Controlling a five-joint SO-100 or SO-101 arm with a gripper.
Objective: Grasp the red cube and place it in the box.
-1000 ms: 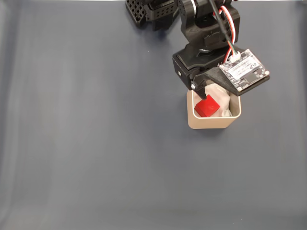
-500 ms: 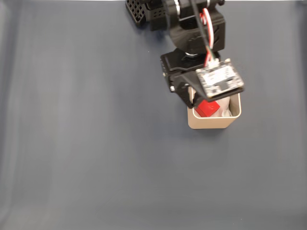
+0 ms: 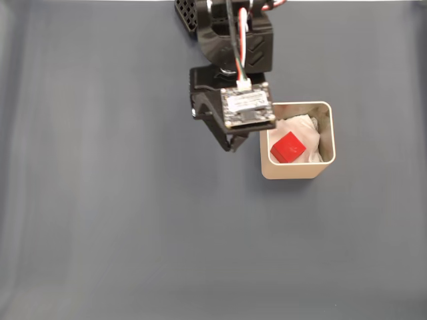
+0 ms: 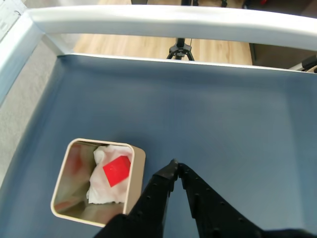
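Small bright red solid cube (image 3: pixel 288 147) sits inside the beige square thin-walled box (image 3: pixel 297 173), resting on the white soft padding (image 3: pixel 301 128) that lines it; wrist view agrees, red cube (image 4: pixel 117 170) on top of the padding (image 4: pixel 105 191), fully inside the box walls (image 4: pixel 137 168), tilted a bit, touching nothing but the padding.

Black two-finger gripper (image 4: pixel 174 165) has its fingertips pressed together at the tips, nothing between them; in the fixed view the gripper (image 3: pixel 229 145) hangs just beside the box's left wall, outside it, over the dark blue-grey table mat (image 3: pixel 120 200); not touching box or cube as far as I can tell.

Step in hand, my read: placement looks done, the release is complete, the arm is in the clear-off phase.

Next move, judged only from this: nothing left to grasp; the arm needs to pull away from the box toward its base (image 3: pixel 200 17) at the top of the fixed view without clipping the left wall; the box is light-looking and thin-walled, so a nudge could slide it; keep the fingers closed and lift before swinging.
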